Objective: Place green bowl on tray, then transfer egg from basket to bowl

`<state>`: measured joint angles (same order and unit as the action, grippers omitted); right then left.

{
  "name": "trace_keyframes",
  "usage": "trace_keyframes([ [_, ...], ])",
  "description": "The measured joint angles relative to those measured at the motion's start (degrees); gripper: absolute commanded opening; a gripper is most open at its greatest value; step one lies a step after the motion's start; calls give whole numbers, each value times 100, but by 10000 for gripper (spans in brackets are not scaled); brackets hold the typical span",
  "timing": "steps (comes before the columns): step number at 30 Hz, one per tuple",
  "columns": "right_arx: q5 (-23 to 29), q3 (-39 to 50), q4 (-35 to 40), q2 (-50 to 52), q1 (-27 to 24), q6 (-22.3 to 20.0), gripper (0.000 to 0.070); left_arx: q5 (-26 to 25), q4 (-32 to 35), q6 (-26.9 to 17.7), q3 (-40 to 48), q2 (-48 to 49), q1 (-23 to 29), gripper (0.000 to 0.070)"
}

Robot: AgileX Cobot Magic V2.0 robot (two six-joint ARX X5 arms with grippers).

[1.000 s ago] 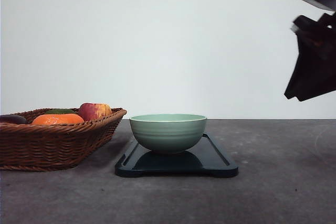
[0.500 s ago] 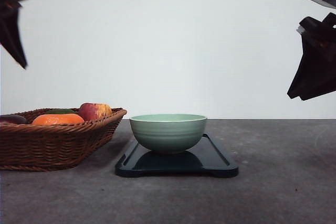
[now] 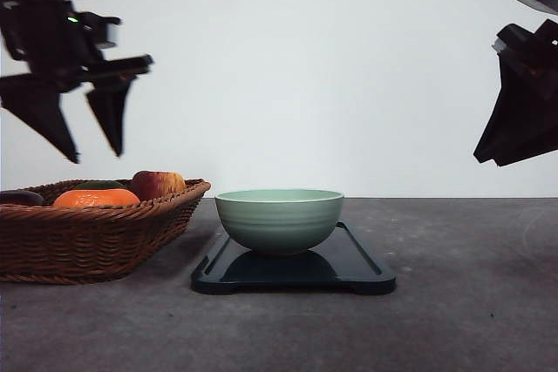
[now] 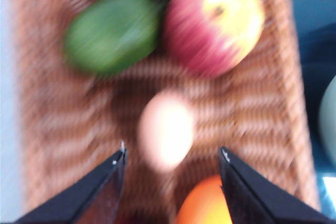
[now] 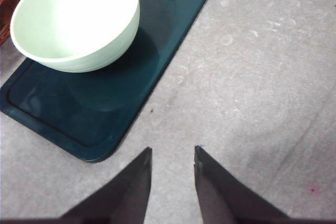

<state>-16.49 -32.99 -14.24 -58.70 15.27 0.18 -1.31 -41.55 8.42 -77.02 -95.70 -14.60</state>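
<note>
The green bowl (image 3: 279, 219) already sits on the tray (image 3: 357, 263), so the egg (image 4: 166, 130) is my concern. It lies on the floor of the basket (image 3: 96, 237), directly below my left gripper (image 3: 91, 141) and centred between the spread, empty jaws, its long axis roughly along my reach. My right gripper (image 5: 171, 167), parted and empty, hangs over the counter (image 5: 262, 77), farther off.
</note>
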Motion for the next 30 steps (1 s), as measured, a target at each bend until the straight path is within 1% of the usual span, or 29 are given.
trace_keyframes([
  [3, 2, 0, 26, 0, 0, 1, 156, 26, 105, -8, -139, -296, -80, 364],
  [8, 0, 0, 36, 0, 0, 1, 156, 284, 267, -12, -148, -642, -106, 365],
  [11, 0, 0, 37, 0, 0, 1, 156, 296, 369, -13, -148, -773, -102, 423],
  [13, 0, 0, 37, 0, 0, 1, 156, 296, 405, -23, -148, -851, -102, 438],
  [20, 1, 0, 37, 0, 0, -1, 156, 296, 395, -95, -148, -1095, -102, 436],
  [30, 0, 0, 39, 0, 0, 1, 156, 295, 404, -96, -148, -1133, -71, 432],
])
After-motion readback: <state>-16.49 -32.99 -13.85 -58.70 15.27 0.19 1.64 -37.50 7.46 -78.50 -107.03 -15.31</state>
